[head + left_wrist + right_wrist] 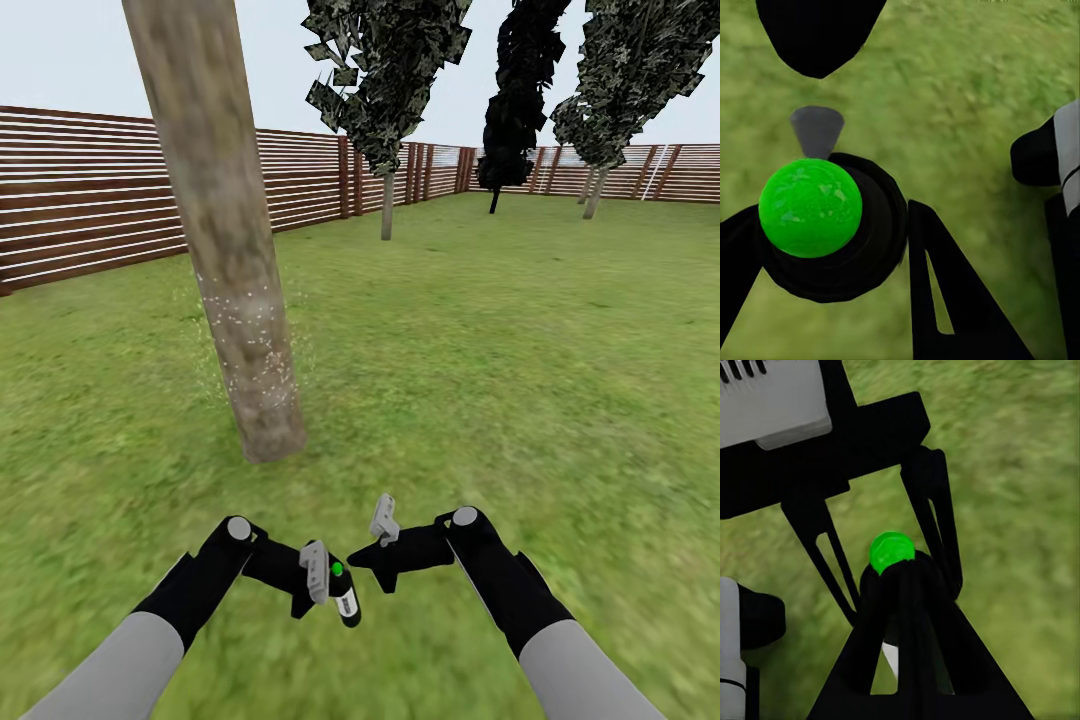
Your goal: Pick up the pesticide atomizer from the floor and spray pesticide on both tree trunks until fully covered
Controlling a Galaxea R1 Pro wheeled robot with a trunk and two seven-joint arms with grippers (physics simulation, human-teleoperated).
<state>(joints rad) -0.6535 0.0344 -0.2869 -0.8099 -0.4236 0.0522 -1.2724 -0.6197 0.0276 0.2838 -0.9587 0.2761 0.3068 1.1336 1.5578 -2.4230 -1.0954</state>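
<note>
Atomizer [340,585] sits clamped in the left tool [318,580]; right tool [383,540] looks empty, spread unclear. White specks [250,340] dot only the trunk's [225,230] lower part; more spraying remains.

Thick leaning tree trunk [225,250] ahead-left of both arms; open lawn [480,370] on its right.

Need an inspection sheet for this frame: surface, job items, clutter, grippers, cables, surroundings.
Surface: green lawn, flat.
Job's things: pesticide atomizer with green dot, held off the grass; near tree trunk ahead-left, leaning, white pesticide specks on its lower part and drifting beside it.
Clutter: nothing seen.
Grippers: left gripper shut on the atomizer; right gripper close beside it, whether open or shut unclear.
Cables: nothing seen.
Surroundings: brown slat fence; thin-trunked dark trees further back.
</note>
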